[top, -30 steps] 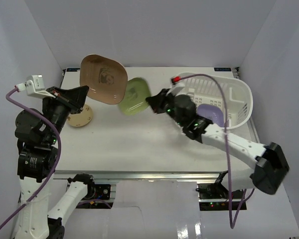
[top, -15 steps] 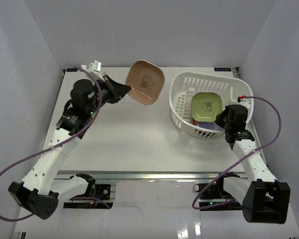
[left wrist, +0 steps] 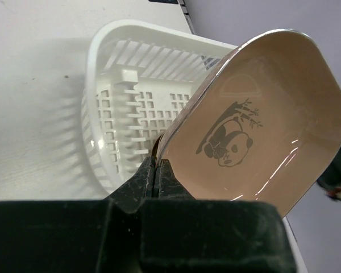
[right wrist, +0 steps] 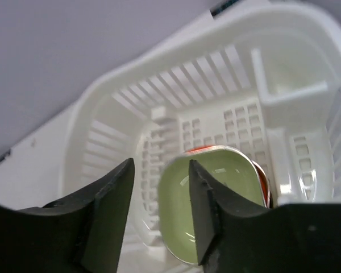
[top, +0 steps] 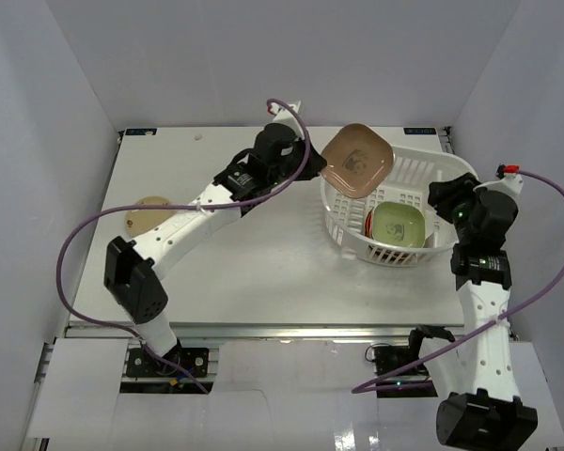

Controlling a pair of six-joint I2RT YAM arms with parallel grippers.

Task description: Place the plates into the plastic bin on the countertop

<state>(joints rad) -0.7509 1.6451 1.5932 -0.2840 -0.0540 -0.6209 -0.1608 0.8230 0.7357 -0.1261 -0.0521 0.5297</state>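
Far over on the left, a tan plate (top: 152, 214) lies flat on the white tabletop (top: 244, 272), well apart from everything else. The left arm stretches from the near left corner across to the far middle. Its left end effector (top: 312, 165) carries a brown plate (top: 357, 160) tilted up on edge above the far left rim of the plastic bin (top: 423, 167). From overhead the grip itself is too small to read. The left wrist camera settles it: the end effector (left wrist: 156, 169) is pressed together on the brown plate's (left wrist: 256, 131) edge, and a panda print shows on the plate's inner face, with the slotted bin (left wrist: 131, 102) below and behind.

Inside the bin, toward its near side, a green plate (top: 398, 225) lies face up. An orange-red plate (top: 368, 224) peeks out from under its left edge.

At the bin's right rim sits the right end effector (top: 440, 194). The overhead view does not show how it stands. The right wrist camera does: the right end effector (right wrist: 160, 170) is spread, nothing between its fingers (right wrist: 111, 205), looking down into the bin (right wrist: 216, 85) at the green plate (right wrist: 210, 193) and the orange-red plate's edge (right wrist: 262, 177) beneath it.
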